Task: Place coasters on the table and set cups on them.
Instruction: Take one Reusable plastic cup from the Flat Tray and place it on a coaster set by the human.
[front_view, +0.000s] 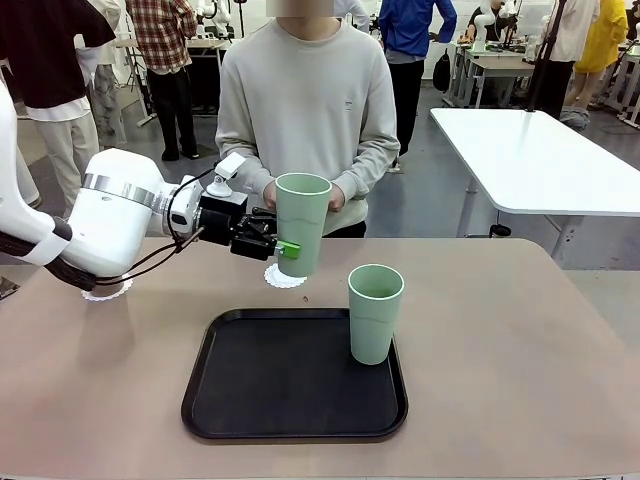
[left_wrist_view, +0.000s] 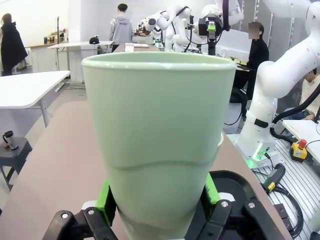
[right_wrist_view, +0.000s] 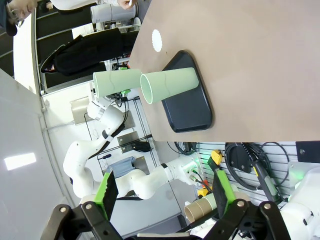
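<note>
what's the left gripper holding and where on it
The left gripper holds a mint green cup by its lower part, near the base, clamped from both sides. The right gripper is open, holding nothing.

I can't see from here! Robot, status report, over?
Left gripper shut on mint cup, over a coaster. Right gripper open, empty. Other cup on tray. Person's hands close behind.

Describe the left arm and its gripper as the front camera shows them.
The left arm is glossy white with a silver band near the wrist and a black cable looping below. The left gripper is black, with bright green pads.
</note>
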